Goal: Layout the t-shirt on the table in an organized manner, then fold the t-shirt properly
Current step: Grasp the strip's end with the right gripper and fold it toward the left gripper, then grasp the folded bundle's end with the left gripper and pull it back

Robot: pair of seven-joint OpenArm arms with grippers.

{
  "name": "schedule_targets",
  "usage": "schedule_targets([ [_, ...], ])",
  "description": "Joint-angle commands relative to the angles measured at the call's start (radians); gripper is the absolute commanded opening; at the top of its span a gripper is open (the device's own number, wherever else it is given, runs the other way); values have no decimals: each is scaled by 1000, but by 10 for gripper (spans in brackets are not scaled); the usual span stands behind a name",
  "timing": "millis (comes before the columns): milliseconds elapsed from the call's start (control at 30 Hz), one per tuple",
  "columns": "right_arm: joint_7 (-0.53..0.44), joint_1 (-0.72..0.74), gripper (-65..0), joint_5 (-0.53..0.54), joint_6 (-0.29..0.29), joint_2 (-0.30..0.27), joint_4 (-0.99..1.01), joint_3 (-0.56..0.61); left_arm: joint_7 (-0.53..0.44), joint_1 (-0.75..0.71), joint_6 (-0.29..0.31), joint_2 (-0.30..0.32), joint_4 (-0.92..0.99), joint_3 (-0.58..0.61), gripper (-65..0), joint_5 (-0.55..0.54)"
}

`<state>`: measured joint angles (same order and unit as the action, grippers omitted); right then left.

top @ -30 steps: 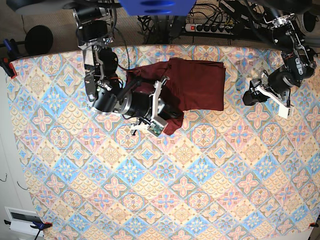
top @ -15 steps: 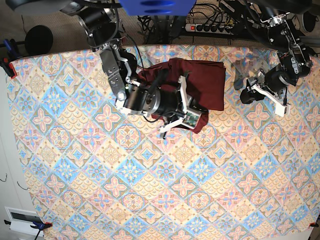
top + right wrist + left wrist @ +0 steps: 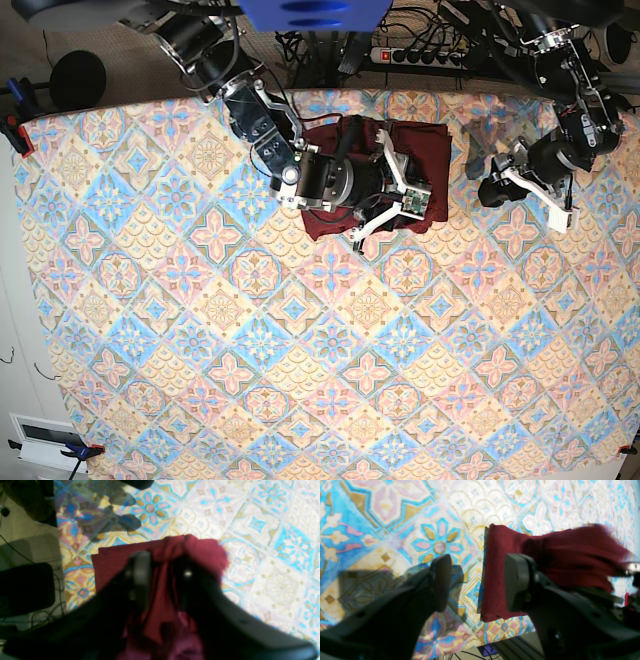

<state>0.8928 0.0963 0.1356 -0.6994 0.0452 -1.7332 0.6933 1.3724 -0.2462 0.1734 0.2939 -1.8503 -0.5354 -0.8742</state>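
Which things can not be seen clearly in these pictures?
- Base view: the right gripper and its arm cover much of the t-shirt, hiding the fold.
- Right wrist view: blur hides whether the gripper grips cloth.
- Left wrist view: the t-shirt's far end is blurred; one finger covers part.

shirt (image 3: 425,150): maroon, plain knit, only partly folded, with straight edges at one end only; one bunched fold rises between the right pincer's (image 3: 162,572) jaws; rest lies flat beyond and beneath it.
table (image 3: 300,350): pastel diamond-tile cloth, flat; shirt lies near its far edge.
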Motion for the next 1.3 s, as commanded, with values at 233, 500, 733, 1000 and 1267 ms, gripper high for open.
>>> schedule_targets([
  [233, -50, 6, -425, 16, 1, -18, -116, -123, -12, 6, 5, 15, -15, 50, -336, -18],
  [500, -50, -88, -456, 19, 1, -117, -182, -297, -11, 3, 7, 17, -19, 173, -336, -26],
  [733, -50, -131, -461, 19, 1, -138, -184, -436, -6, -18, 7, 23, -82, 269, -331, -222],
  [1000, -50, -140, -461, 20, 1, -163, -182, -453, -12, -49, 1, -51, -134, 311, -330, -218],
  [1267, -50, -140, -461, 20, 1, -166, -182, -453, -15, -26, -4, -141, -38, 314, -330, -214],
])
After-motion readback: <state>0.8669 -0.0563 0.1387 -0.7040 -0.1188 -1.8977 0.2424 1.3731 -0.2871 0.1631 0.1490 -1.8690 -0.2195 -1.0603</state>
